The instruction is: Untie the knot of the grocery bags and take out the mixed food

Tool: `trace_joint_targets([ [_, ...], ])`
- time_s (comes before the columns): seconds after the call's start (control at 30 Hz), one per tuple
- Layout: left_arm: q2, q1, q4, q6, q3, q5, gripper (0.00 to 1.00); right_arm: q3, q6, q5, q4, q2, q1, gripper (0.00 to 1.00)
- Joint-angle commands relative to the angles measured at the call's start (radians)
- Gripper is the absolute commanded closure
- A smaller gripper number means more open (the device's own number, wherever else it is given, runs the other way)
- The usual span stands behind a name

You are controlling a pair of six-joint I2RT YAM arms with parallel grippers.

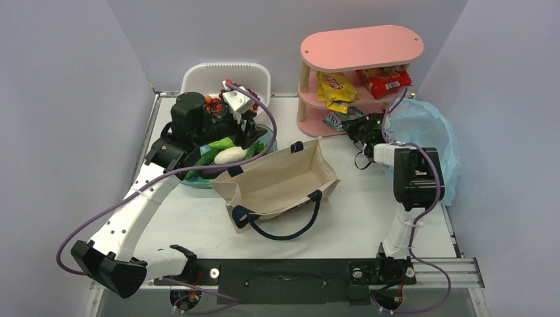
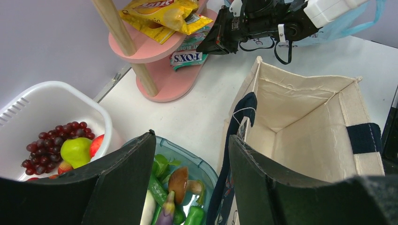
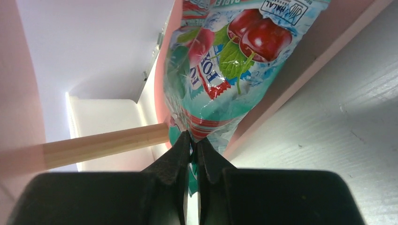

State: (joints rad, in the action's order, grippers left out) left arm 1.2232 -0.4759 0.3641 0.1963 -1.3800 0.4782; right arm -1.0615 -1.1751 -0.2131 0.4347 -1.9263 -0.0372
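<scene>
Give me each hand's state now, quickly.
Left hand: open, holding nothing.
Right hand: closed on the teal snack packet.

**Hidden and cropped parts**
From above, the left arm (image 1: 191,122) covers much of the teal tub (image 1: 195,181) and the right arm (image 1: 416,175) hides part of the light blue bag (image 1: 436,132), its knot out of sight. The teal packet (image 3: 225,70) runs off the right wrist view's top edge. The left wrist view crops the white basket (image 2: 47,101), and the fingers (image 2: 263,178) of the left tool (image 2: 191,137) block the near side of the tote (image 2: 305,117).
</scene>
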Motion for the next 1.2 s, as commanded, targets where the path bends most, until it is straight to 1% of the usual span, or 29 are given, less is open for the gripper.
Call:
trace_joint_targets([
  [0.0,-0.016,0.003,0.013,0.019,-0.032,-0.017,0.44,-0.075,-0.032,0.050,0.080,-0.027,-0.009,0.98],
  [0.07,-0.018,0.002,0.022,0.027,-0.033,-0.020,0.44,-0.083,-0.045,0.057,0.068,-0.040,-0.015,0.85],
  [0.1,-0.019,0.002,0.029,0.032,-0.034,-0.020,0.44,-0.084,-0.052,0.058,0.067,-0.045,-0.017,0.72],
  [0.13,-0.020,0.002,0.033,0.034,-0.036,-0.023,0.44,-0.083,-0.055,0.057,0.071,-0.045,-0.023,0.66],
  [0.17,-0.021,0.002,0.038,0.036,-0.037,-0.024,0.44,-0.082,-0.060,0.057,0.073,-0.044,-0.024,0.57],
  [0.23,-0.024,0.002,0.043,0.039,-0.034,-0.023,0.44,-0.078,-0.057,0.053,0.084,-0.035,-0.030,0.51],
  [0.37,-0.031,0.002,0.041,0.044,-0.022,-0.012,0.44,-0.041,-0.034,0.025,0.095,0.018,-0.037,0.42],
  [0.63,-0.070,0.002,-0.010,0.046,0.057,0.022,0.44,0.129,0.006,-0.005,0.096,0.213,-0.045,0.29],
  [0.73,-0.086,0.001,-0.018,0.043,0.075,0.030,0.44,0.202,0.029,-0.013,0.071,0.307,-0.045,0.20],
  [0.83,-0.101,0.001,-0.020,0.044,0.091,0.031,0.44,0.287,0.053,-0.037,0.052,0.391,-0.049,0.16],
  [0.9,-0.111,0.000,-0.017,0.047,0.102,0.028,0.44,0.332,0.103,-0.061,0.035,0.464,-0.055,0.15],
  [0.97,-0.119,0.000,-0.009,0.052,0.113,0.028,0.43,0.343,0.192,-0.105,-0.058,0.558,-0.064,0.14],
  [1.07,-0.134,0.000,0.002,0.057,0.126,0.032,0.43,0.322,0.400,-0.179,-0.197,0.664,-0.076,0.11],
  [1.1,-0.138,-0.001,0.002,0.056,0.132,0.037,0.43,0.301,0.449,-0.188,-0.279,0.720,-0.079,0.10],
  [1.13,-0.141,-0.001,0.004,0.055,0.135,0.040,0.43,0.284,0.543,-0.199,-0.331,0.743,-0.080,0.08],
  [1.17,-0.142,-0.002,0.004,0.054,0.139,0.043,0.43,0.239,0.588,-0.207,-0.447,0.783,-0.080,0.07],
])
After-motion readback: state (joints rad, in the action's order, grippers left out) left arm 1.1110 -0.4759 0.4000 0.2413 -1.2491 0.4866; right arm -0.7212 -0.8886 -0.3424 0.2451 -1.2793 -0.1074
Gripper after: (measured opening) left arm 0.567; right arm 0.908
